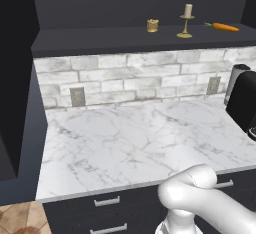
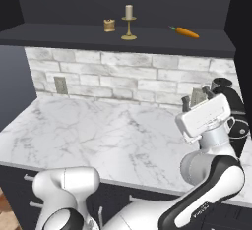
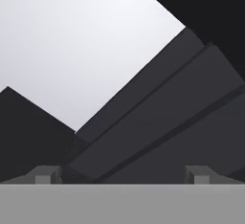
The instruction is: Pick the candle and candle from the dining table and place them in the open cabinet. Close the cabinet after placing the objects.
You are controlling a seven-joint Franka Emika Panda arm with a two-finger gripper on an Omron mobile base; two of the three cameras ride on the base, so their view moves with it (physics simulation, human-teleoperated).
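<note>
Both candles stand on the shelf of the open dark cabinet (image 1: 135,40) (image 2: 118,33). The cream candle on its brass candlestick (image 1: 186,22) (image 2: 129,22) is upright. To its left sits the squat golden-tan candle (image 1: 152,25) (image 2: 109,25). My gripper (image 2: 197,98) (image 3: 123,175) is open and holds nothing. It points upward over the right end of the counter, below the right end of the shelf. In the hand view it faces dark cabinet panelling against a pale surface. The dining table is out of view.
An orange carrot (image 1: 222,27) (image 2: 186,32) lies on the shelf right of the candles. Below is a marble counter (image 1: 135,143) (image 2: 98,135) backed by white brick. A black appliance (image 1: 244,103) (image 2: 235,113) stands at its right end, close to my hand. Dark drawers (image 1: 107,201) run under the counter.
</note>
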